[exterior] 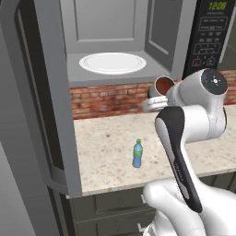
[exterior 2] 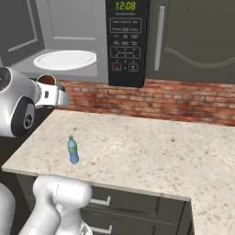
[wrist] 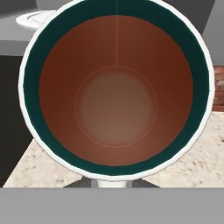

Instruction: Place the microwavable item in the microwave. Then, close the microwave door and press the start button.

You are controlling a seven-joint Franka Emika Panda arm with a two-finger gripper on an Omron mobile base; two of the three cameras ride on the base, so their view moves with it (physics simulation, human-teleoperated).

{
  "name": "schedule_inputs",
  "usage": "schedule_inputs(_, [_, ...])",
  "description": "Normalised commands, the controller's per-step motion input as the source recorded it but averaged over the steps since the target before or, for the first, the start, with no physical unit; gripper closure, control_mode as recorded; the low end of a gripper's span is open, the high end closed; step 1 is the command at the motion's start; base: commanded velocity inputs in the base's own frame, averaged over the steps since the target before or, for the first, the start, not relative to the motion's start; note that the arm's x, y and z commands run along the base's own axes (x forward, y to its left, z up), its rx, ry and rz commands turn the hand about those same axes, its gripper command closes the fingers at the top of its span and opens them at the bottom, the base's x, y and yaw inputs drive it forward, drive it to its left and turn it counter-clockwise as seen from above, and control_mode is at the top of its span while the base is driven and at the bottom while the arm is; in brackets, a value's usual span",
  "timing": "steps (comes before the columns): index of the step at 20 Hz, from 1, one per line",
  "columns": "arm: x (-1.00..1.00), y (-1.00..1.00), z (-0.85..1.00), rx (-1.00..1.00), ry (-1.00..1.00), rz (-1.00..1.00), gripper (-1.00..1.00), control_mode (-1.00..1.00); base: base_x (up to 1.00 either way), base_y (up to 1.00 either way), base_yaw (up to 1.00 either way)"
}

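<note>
The gripper (wrist: 112,183) is clamped on the mug (exterior: 162,86), carried in the air above the table's back edge, just below the open microwave (exterior: 115,73). Placing is the step in hand; next the mug must rise and go in onto the turntable plate (exterior: 112,62).

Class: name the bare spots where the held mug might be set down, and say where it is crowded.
Free: the white turntable plate inside the microwave, and the counter right of the blue bottle up to the brick wall. Crowded: beside the arm, where the claw holds the mug.
</note>
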Motion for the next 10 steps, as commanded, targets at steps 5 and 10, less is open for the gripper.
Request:
schedule_inputs(5, [0.0, 0.0, 0.24, 0.0, -0.09, 0.03, 1.0, -1.0, 0.0, 0.0, 0.0])
schedule_inputs(10, [0.0, 0.01, 0.39, 0.0, -0.13, 0.03, 1.0, -1.0, 0.0, 0.0, 0.0])
